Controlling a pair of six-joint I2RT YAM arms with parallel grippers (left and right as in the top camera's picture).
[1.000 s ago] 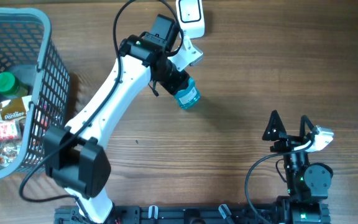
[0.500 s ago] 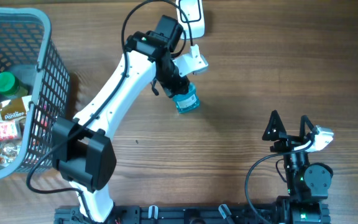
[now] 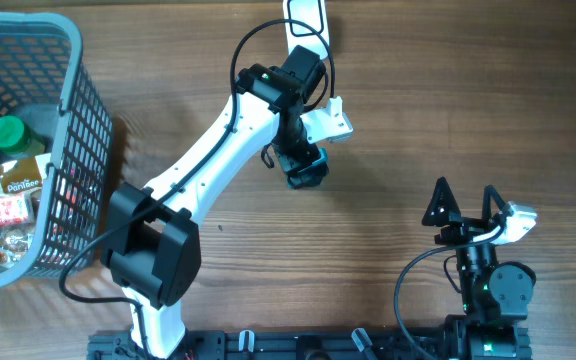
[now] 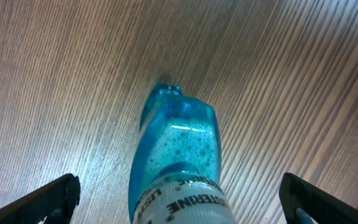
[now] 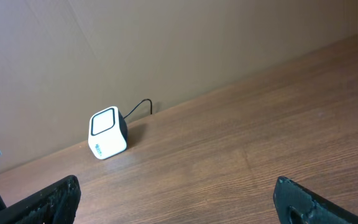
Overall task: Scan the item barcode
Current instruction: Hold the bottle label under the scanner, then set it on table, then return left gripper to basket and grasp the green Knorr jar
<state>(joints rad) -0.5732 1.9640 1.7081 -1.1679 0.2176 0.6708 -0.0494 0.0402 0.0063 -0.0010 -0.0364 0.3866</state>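
A clear bottle of blue liquid [image 4: 179, 143] with a white printed band sits between the wide-apart fingers of my left gripper [image 4: 179, 199]; neither finger touches it, and its far end meets the wooden table. In the overhead view the left gripper [image 3: 304, 163] covers most of the bottle [image 3: 311, 176], below the white barcode scanner [image 3: 306, 16] at the table's far edge. The scanner [image 5: 107, 142] also shows in the right wrist view, by the wall. My right gripper [image 3: 465, 197] stands open and empty at the near right, also seen as the right gripper [image 5: 176, 199] over bare wood.
A grey mesh basket [image 3: 71, 70] at the far left holds a green-capped bottle [image 3: 8, 133] and several packets. The scanner's black cable [image 5: 140, 107] runs along the wall.
The left arm carried the bottle lower and a little toward the near side. Its jaws then opened wide and let go of the bottle. The right arm has not moved.
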